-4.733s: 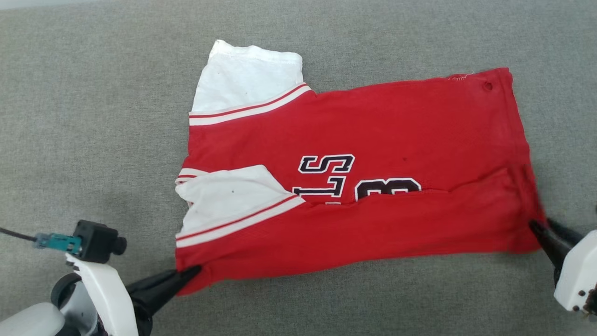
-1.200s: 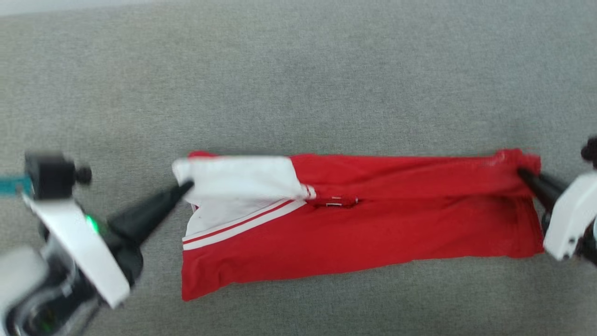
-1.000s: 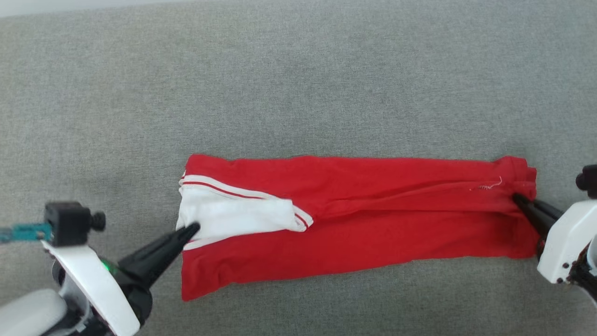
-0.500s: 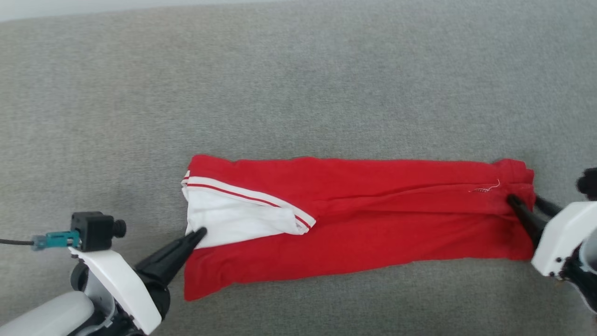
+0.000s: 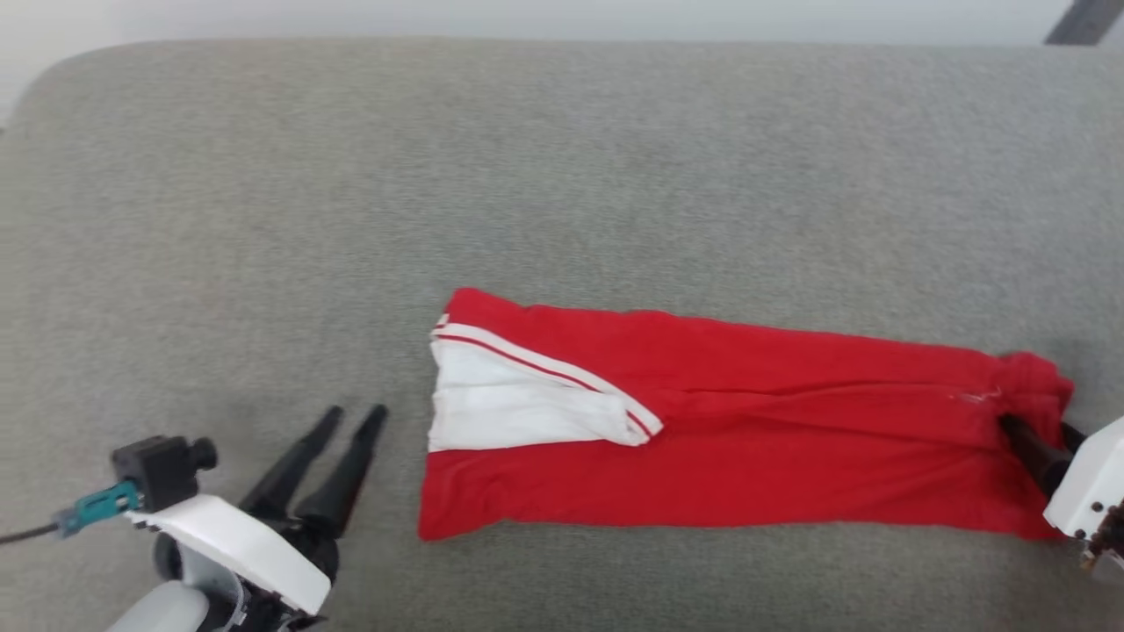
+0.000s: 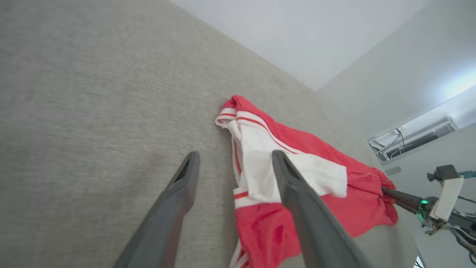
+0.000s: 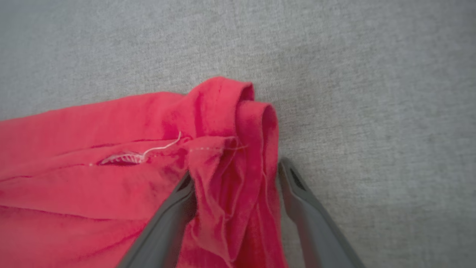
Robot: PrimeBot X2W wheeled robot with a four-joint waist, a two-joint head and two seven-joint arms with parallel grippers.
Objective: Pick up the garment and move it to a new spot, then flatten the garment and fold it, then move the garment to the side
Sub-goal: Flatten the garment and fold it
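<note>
The garment (image 5: 746, 448) lies folded into a long red band on the grey cloth surface, its white panel (image 5: 518, 408) with striped trim at the left end. My left gripper (image 5: 353, 412) stands open a little to the left of that end, touching nothing. In the left wrist view the left gripper (image 6: 235, 155) frames the white end of the garment (image 6: 297, 178) from a short way off. My right gripper (image 5: 1036, 427) is at the garment's right end. The right gripper (image 7: 236, 173) stands open, with the bunched red hem (image 7: 238, 126) lying loose between its spread fingers.
The grey cloth surface (image 5: 562, 175) stretches wide behind and left of the garment. Its rounded back edge (image 5: 79, 54) runs along the top of the head view, with pale floor beyond and a dark bar (image 5: 1084, 19) at the top right corner.
The left gripper let go of the white end and drew back to the left, now open. The right gripper's fingers spread apart around the hem. The head camera has shifted, moving the whole picture.
</note>
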